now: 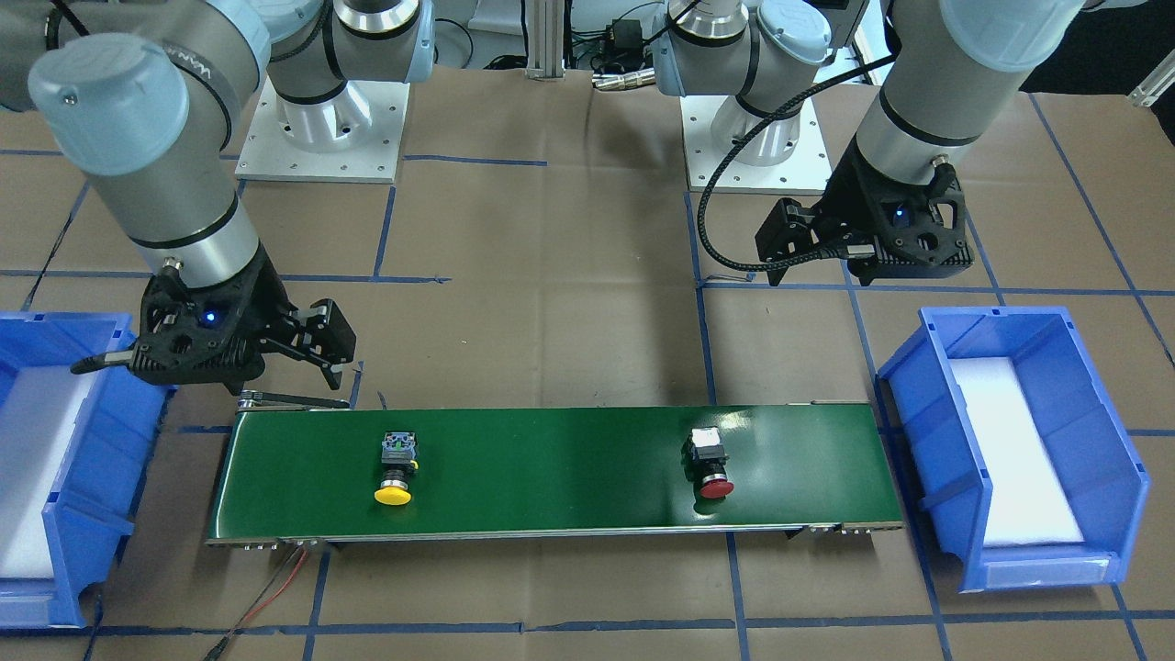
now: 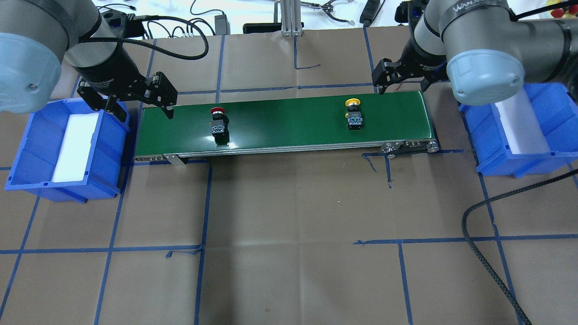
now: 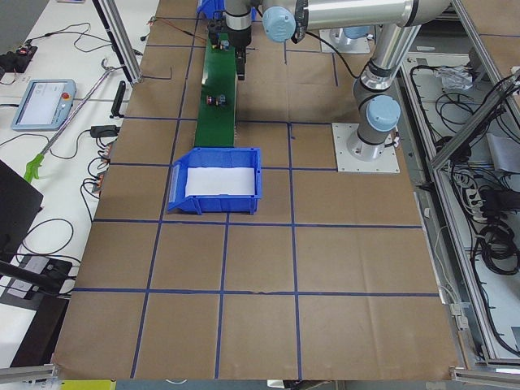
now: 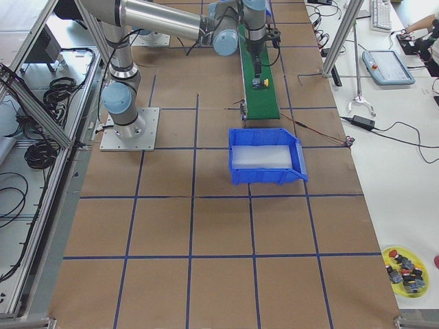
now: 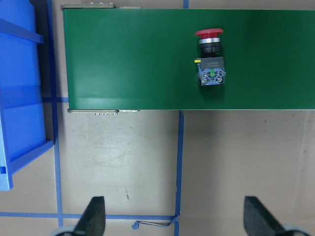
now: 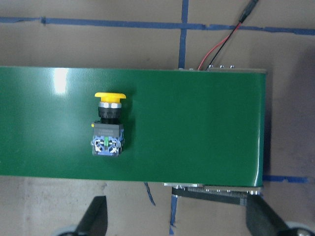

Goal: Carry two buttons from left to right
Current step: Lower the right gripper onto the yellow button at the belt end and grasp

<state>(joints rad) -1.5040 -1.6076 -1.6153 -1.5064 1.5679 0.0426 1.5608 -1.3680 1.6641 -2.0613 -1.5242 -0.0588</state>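
Note:
The red-capped button point(image 2: 218, 120) lies on its side on the green conveyor belt point(image 2: 289, 124) near its left end; it also shows in the left wrist view point(image 5: 210, 60) and the front view point(image 1: 710, 464). The yellow-capped button point(image 2: 353, 113) lies near the belt's right end, also in the right wrist view point(image 6: 108, 126) and the front view point(image 1: 396, 469). My left gripper point(image 2: 139, 109) hovers open and empty beside the belt's left end, fingers point(image 5: 93, 217) spread. My right gripper point(image 2: 404, 80) hovers open and empty over the belt's right end, fingers point(image 6: 96, 217) spread.
A blue bin with a white liner point(image 2: 27, 149) stands left of the belt, and another blue bin point(image 2: 496, 158) stands right of it. A black cable point(image 2: 478, 234) hangs above the paper-covered table at the front right. Red and black wires point(image 6: 224, 42) leave the belt's right end.

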